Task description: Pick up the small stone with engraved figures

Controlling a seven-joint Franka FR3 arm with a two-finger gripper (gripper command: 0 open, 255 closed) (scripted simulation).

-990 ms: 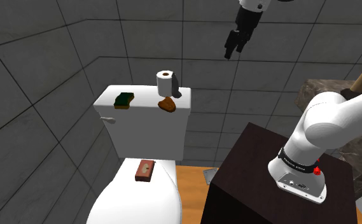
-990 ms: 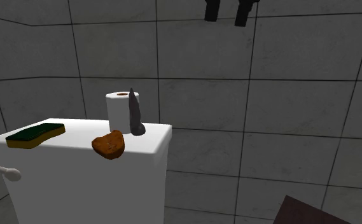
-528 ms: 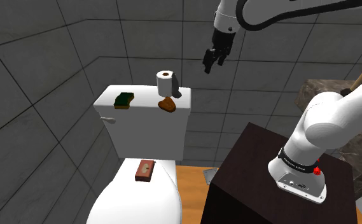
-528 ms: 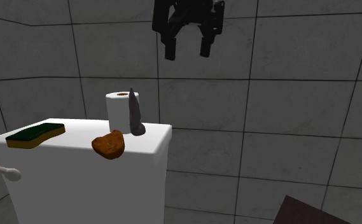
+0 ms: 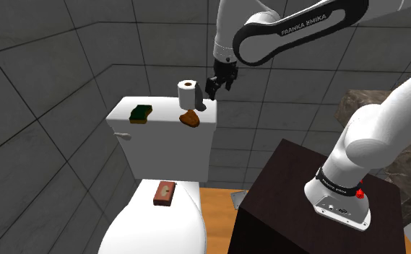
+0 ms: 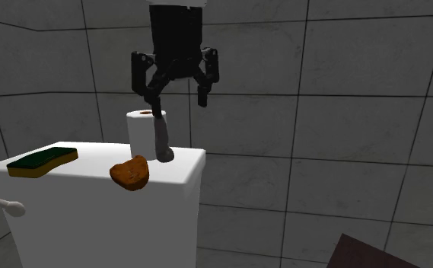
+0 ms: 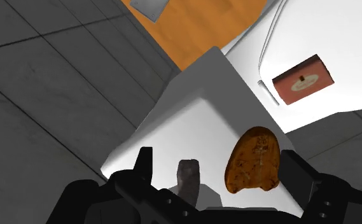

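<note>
Gripper (image 6: pixel 178 103), all black, jaws spread wide and empty, hanging above the lid of a white toilet tank (image 6: pixel 178 177). In the second exterior view one fingertip stands just over the tip of a grey pointed object (image 6: pixel 160 138) that rises upright in front of a white paper roll (image 6: pixel 140 131); whether the two touch cannot be told. The stone (image 6: pixel 131 173), brown and rounded, rests at the front edge of the tank lid, just before the grey object and well below the fingers. The wrist view looks down on the stone (image 7: pixel 254 159) between the open fingers (image 7: pixel 144 167), nearer one than the other and touched by neither; faint engraved marks show on its upper face. A sponge (image 6: pixel 43 161), green over yellow, lies toward the other end of the tank lid. A reddish-brown box (image 5: pixel 165 193) sits on the closed toilet seat lid (image 5: pixel 135 224) below. The dark stand (image 5: pixel 283 195) occupies the shoulder view's lower right, on an orange floor (image 7: pixel 198 32).
</note>
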